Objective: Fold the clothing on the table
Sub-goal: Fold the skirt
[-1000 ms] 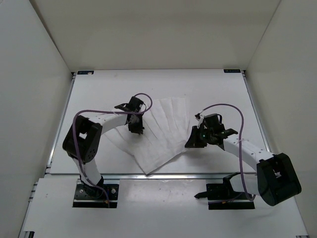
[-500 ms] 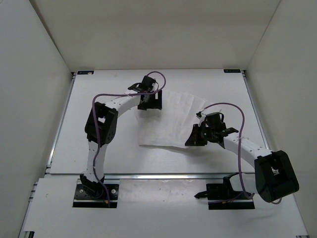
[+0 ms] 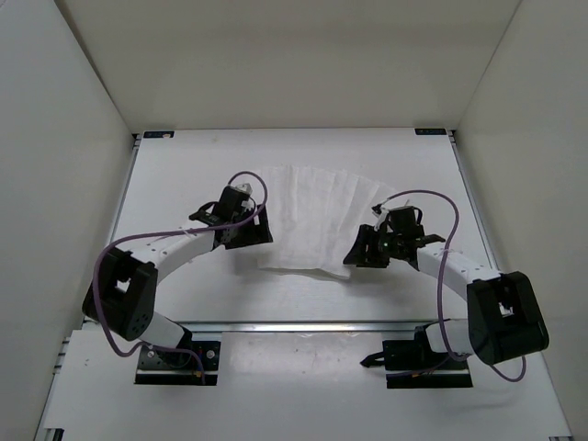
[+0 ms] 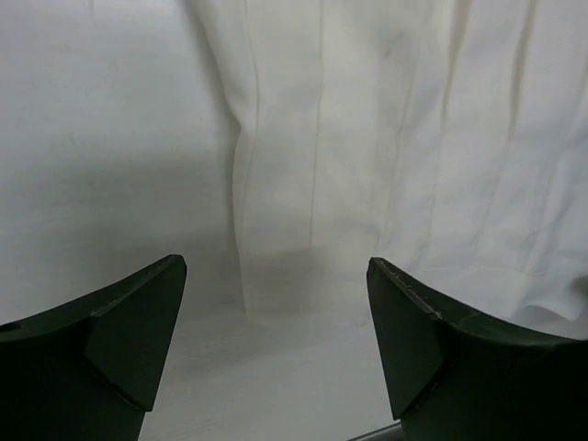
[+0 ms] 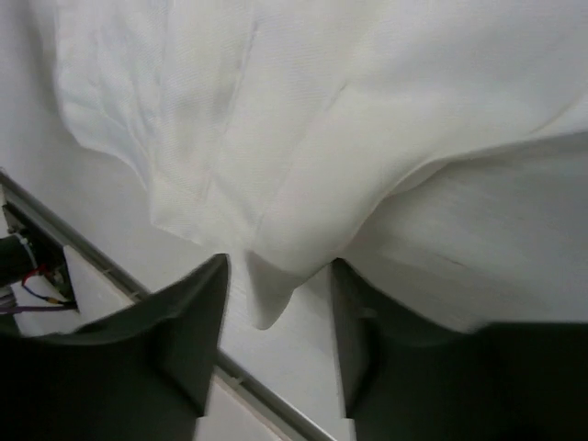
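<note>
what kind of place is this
Probably a robot lab test cell: plain white walls enclose a rail-edged white table holding one pleated garment, with a left arm and right arm bolted at its near edge.

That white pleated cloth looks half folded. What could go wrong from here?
1. A corner of the thin white pleated cloth garment hangs between the right arm's parted jaws; if that arm pulls away, it may snag and drag the fold open.
2. The left arm's wide-open jaws sit close by the garment's left edge on the white table; a sideways move could rumple the layers.
</note>
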Available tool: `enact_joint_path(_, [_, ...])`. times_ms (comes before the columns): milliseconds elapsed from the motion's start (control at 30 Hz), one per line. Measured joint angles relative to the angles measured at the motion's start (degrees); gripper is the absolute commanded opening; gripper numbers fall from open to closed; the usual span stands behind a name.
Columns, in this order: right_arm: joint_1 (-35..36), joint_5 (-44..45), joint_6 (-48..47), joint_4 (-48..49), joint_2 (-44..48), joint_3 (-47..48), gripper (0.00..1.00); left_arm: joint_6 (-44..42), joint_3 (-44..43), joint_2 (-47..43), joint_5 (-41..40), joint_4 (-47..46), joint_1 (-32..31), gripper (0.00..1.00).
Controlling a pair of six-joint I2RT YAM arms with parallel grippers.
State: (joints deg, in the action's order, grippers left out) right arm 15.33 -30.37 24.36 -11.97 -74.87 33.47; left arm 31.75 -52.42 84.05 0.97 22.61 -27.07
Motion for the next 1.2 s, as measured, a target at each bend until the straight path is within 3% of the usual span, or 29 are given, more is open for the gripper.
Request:
enact_joint_path(133, [-1.60, 1.36, 0.07, 0.04, 1.55, -0.81, 0.66, 2.21, 4.00, 2.36, 1.84, -1.01, -0.87, 0.82])
enact_joint_path(200, [-1.88, 1.79, 0.24, 0.70, 3.23, -2.14, 0.68, 3.10, 4.85, 2.64, 2.54, -2.08, -0.74, 0.79])
enact_joint_path(500, [0.57, 1.38, 2.03, 3.65, -0.07, -4.20, 0.62, 8.24, 10.80, 2.40, 5.64, -8.96, -0.57, 0.67])
enact_joint_path(667, [1.42, 0.72, 2.47, 6.45, -2.69, -3.65, 0.52, 10.21, 12.13, 2.56, 6.97, -12.02, -0.94, 0.61])
enact_joint_path(733, [1.38, 0.81, 2.56, 6.84, -3.69, -3.21, 0.39, 10.67, 12.24, 2.86, 7.37, -12.68, -1.11, 0.61])
enact_joint_path(767, [1.38, 1.05, 2.56, 6.91, -4.35, -2.97, 0.37, 10.78, 12.24, 3.02, 7.52, -12.98, -1.22, 0.60])
enact_joint_path(833, [1.38, 1.09, 2.58, 7.21, -5.53, -2.64, 0.21, 11.15, 12.24, 3.37, 7.80, -13.66, -1.36, 0.55])
enact_joint_path(933, [1.33, 1.44, 2.62, 7.39, -6.69, -2.67, 0.05, 11.56, 12.33, 4.02, 8.39, -14.38, -1.36, 0.45])
enact_joint_path(1000, [0.98, 1.44, 2.80, 7.50, -7.21, -2.64, 0.00, 11.54, 12.33, 4.50, 8.74, -14.49, -1.33, 0.30])
enact_joint_path(1033, [0.81, 1.42, 2.84, 7.52, -7.34, -2.64, 0.00, 11.58, 12.33, 4.76, 8.81, -14.47, -1.33, 0.26])
enact_joint_path(1100, [0.63, 1.38, 2.86, 7.48, -7.37, -2.62, 0.00, 11.78, 12.37, 5.11, 9.01, -14.49, -1.29, 0.07])
enact_joint_path(1200, [0.28, 1.16, 2.82, 7.43, -7.45, -2.49, 0.00, 11.63, 12.41, 5.46, 9.79, -14.95, -1.27, 0.00])
